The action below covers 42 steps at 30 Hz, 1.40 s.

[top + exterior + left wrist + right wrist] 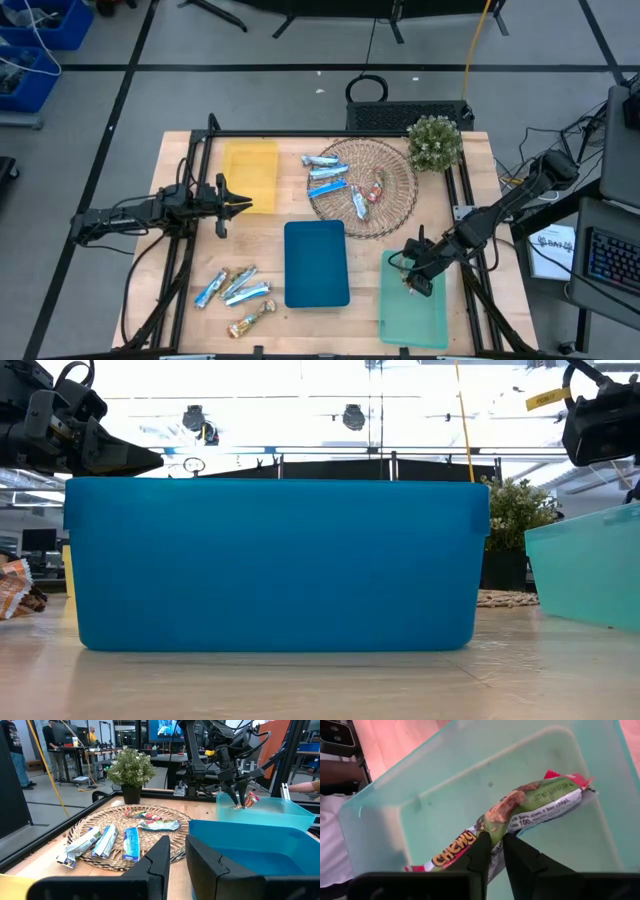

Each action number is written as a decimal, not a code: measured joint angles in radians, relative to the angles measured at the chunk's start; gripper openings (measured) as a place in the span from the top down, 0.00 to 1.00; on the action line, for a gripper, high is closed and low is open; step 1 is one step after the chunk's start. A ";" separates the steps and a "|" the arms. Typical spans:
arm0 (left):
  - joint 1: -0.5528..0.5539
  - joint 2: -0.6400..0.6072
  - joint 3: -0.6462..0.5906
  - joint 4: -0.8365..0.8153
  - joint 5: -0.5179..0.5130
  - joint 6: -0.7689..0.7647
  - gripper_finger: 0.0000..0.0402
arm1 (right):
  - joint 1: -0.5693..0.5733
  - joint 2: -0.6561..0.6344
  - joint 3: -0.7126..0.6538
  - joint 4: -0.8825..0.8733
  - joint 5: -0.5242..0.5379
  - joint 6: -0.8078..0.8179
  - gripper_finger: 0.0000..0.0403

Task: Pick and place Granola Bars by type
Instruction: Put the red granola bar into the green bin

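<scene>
Green-wrapped granola bar (520,815) sits pinched between the right gripper (492,847) fingers, only narrowly parted, inside the teal tray (415,310). Left gripper (232,205) hovers empty, fingers slightly apart, beside the yellow tray (250,172). Wooden worktop (180,275): blue bars in the wicker basket (395,215), more bars loose at the front-left.

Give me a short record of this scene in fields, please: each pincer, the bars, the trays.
right pincer: over the green tray, red-and-green bar between its fingers
left pincer: beside the yellow tray, holds nothing
basket: blue bars and a red one
table, front left: loose bars
blue tray: no bar visible
</scene>
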 joint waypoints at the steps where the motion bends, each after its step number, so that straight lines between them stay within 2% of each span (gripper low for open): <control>1: 0.000 0.000 0.000 0.000 0.000 0.000 0.83 | 0.000 0.000 0.000 0.000 0.000 0.000 0.85; 14: 0.000 0.000 0.000 0.000 0.000 0.000 0.83 | 0.000 0.000 0.000 0.000 0.000 -0.015 0.71; 20: 0.000 0.000 0.000 0.000 0.000 0.000 0.83 | 0.000 -0.018 -0.001 0.029 -0.001 -0.115 0.70; 26: 0.000 0.000 0.000 0.000 0.000 0.000 0.83 | 0.000 -0.108 -0.001 0.052 0.012 -0.242 0.71; 29: 0.000 0.000 0.000 0.000 0.000 0.000 0.83 | 0.000 -0.165 -0.001 0.052 0.087 -0.323 0.72; 34: 0.000 0.000 0.000 0.000 0.000 0.000 0.83 | 0.000 -0.252 -0.001 0.047 0.272 -0.517 0.72; 39: 0.000 0.000 0.000 0.000 0.000 0.000 0.83 | 0.000 -0.303 -0.001 0.035 0.506 -0.715 0.72; 42: 0.000 0.000 0.000 0.000 0.000 0.000 0.83 | -0.009 -0.314 -0.004 0.038 0.678 -0.770 0.72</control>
